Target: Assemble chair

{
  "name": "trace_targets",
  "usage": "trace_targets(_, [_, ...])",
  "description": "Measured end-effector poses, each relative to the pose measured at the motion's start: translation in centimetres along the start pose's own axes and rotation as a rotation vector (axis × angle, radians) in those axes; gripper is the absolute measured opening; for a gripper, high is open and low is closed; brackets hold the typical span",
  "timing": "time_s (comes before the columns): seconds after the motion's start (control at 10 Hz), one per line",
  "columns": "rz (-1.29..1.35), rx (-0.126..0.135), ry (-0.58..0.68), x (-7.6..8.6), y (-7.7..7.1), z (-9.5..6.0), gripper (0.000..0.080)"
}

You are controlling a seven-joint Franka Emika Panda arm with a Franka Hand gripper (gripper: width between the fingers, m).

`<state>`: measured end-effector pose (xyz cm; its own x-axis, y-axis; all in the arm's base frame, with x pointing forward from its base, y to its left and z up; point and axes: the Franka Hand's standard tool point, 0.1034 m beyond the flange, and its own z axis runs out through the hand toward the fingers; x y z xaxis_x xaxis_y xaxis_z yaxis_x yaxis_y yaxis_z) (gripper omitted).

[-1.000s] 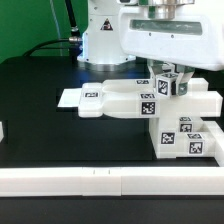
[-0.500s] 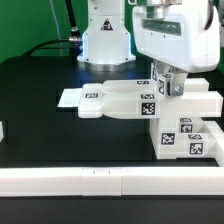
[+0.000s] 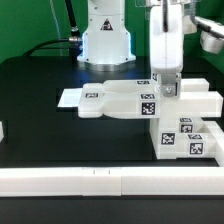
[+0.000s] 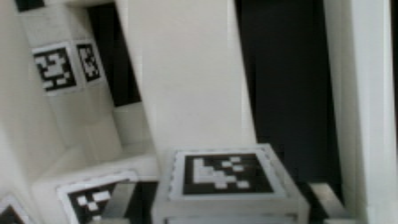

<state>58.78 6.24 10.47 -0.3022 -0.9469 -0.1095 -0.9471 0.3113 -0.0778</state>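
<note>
End effector (image 3: 167, 84) is gripping a small tagged cube (image 3: 169, 88) atop the blocky, matte white plastic chair (image 3: 150, 105), sitting on black bench (image 3: 40, 110).

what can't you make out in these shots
- Gripper: in the exterior view its fingertips blend into the white chair, so open or shut is unclear.
- Wrist view: blurred and very close; which chair part it shows is unclear.

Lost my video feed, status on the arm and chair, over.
Gripper down on the chair, fingers either side of a tagged upright piece; grip unconfirmed. Chair partly assembled near the front rail. Nothing obstructing.
</note>
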Motion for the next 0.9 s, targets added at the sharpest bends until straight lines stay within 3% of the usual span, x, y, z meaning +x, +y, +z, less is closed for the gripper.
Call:
trace_targets(0.2, [0.205, 0.009, -0.024, -0.02, -0.09, 0.04, 0.0271])
trace_targets(0.6, [0.229, 0.008, -0.037, -0.03, -0.09, 0.14, 0.0272])
trace_targets(0.7, [0.192, 0.008, -0.036, 0.00, -0.09, 0.16, 0.0461])
trace_targets(0.8, [0.103, 0.002, -0.036, -0.02, -0.13, 0.09, 0.0461])
trace_targets(0.9, [0.030, -0.012, -0.038, -0.21, -0.24, -0.06, 0.0611])
